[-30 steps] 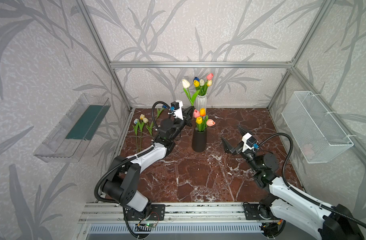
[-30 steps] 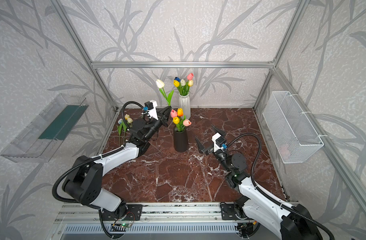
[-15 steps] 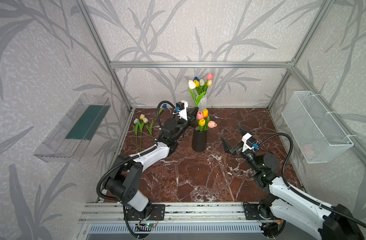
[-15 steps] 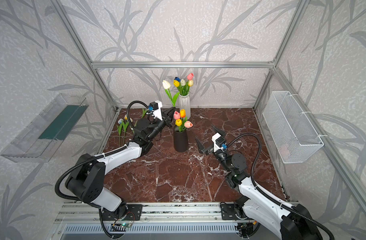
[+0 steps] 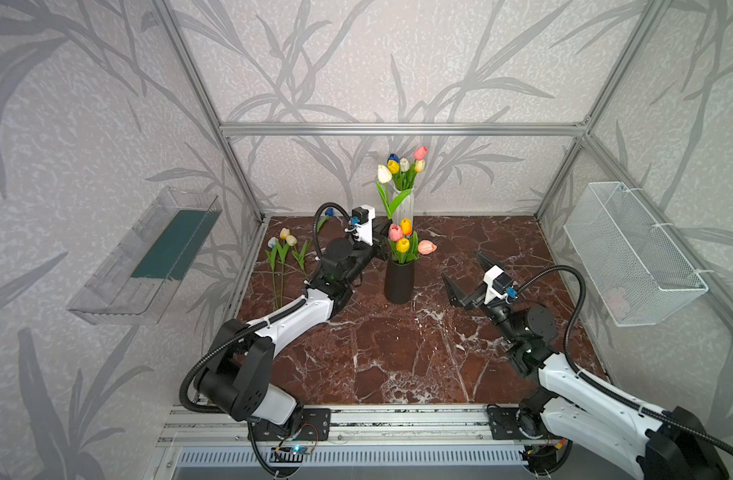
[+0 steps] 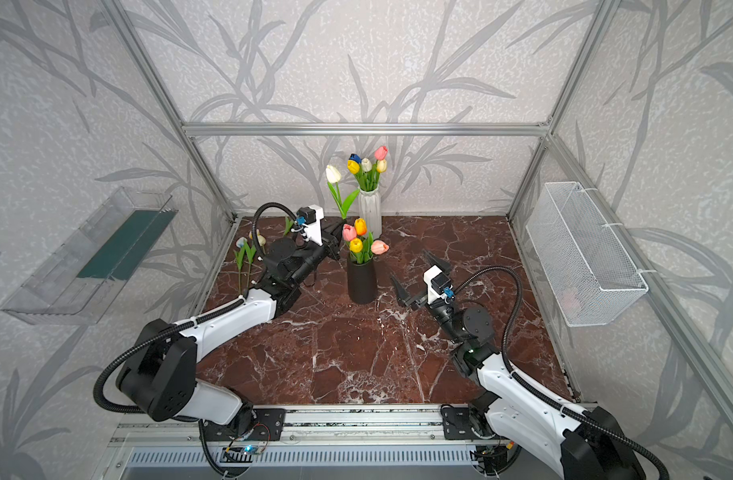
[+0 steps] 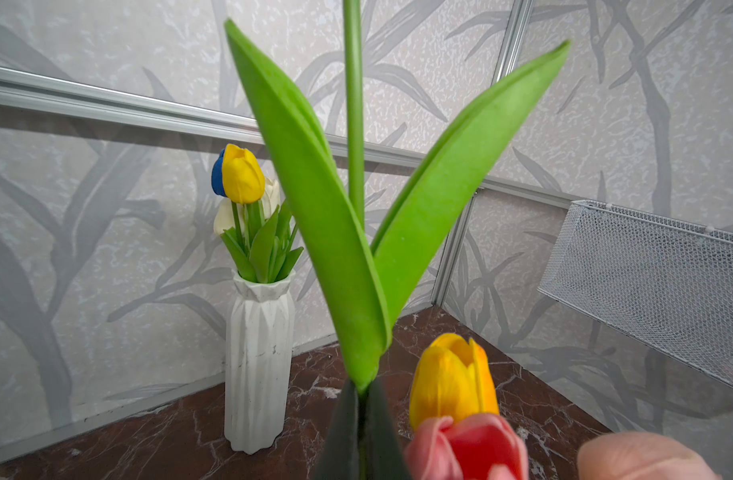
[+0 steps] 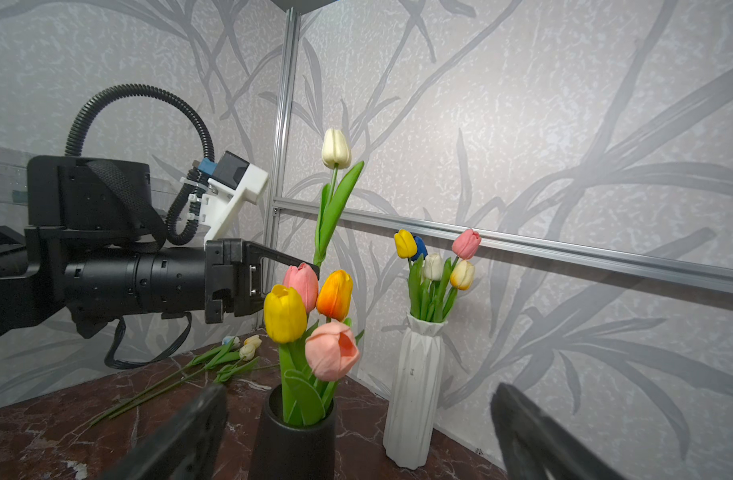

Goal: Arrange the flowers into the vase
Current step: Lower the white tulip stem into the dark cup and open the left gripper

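My left gripper [image 7: 362,399] is shut on the stem of a white tulip [image 5: 384,173], just below its two green leaves [image 7: 314,187]. It holds the tulip upright just behind the heads in the black vase [image 5: 399,282], in front of the white ribbed vase [image 5: 404,208]. Each vase holds several flowers. Four more tulips [image 5: 285,239] lie on the floor at the back left. My right gripper [image 5: 464,274] hangs open and empty to the right of the black vase [image 8: 292,440], facing it. In the right wrist view the left gripper [image 8: 302,266] reaches in behind the pink head.
A white wire basket [image 5: 630,253] hangs on the right wall and a clear plastic shelf [image 5: 148,257] on the left wall. Aluminium frame posts stand at the back corners. The marble floor [image 5: 398,357] stretches in front of the vases.
My left gripper has carried the white tulip a little to the right and slightly lower. The right arm has not moved.
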### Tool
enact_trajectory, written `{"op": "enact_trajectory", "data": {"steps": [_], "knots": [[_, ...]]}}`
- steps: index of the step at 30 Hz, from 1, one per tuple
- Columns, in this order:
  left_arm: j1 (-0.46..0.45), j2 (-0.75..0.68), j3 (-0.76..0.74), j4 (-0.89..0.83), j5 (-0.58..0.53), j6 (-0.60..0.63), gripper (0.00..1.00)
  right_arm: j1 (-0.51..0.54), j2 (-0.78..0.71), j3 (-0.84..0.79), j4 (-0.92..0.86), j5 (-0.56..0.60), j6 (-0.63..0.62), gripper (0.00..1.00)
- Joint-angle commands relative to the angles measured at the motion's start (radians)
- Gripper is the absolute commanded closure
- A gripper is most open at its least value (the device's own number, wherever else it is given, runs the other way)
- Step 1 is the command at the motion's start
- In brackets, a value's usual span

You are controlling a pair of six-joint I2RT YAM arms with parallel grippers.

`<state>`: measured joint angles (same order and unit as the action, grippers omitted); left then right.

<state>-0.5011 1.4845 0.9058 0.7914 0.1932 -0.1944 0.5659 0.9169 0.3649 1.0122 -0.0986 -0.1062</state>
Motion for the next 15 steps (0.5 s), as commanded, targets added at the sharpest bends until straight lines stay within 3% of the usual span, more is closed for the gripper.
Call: {"op": "enact_trajectory", "data": {"steps": [1, 4, 6, 9, 15], "knots": [[-0.002, -0.026, -0.02, 0.0, 0.04, 0.002, 0.92, 0.005, 0.004, -0.003, 0.04, -0.009, -0.01, 0.01], [-0.003, -0.038, -0.033, 0.0, 0.068, 0.003, 0.84, 0.005, 0.004, -0.003, 0.04, -0.01, -0.011, 0.0], [-0.002, -0.057, -0.048, -0.004, 0.074, 0.008, 0.71, 0.005, 0.004, -0.004, 0.041, -0.009, -0.011, 0.0], [-0.002, -0.093, -0.061, -0.038, 0.078, 0.026, 0.71, 0.005, 0.005, -0.003, 0.042, -0.009, -0.014, 0.0], [0.015, -0.185, -0.071, -0.199, 0.052, 0.128, 0.59, 0.005, 0.012, -0.004, 0.044, -0.012, -0.015, 0.0]]}}
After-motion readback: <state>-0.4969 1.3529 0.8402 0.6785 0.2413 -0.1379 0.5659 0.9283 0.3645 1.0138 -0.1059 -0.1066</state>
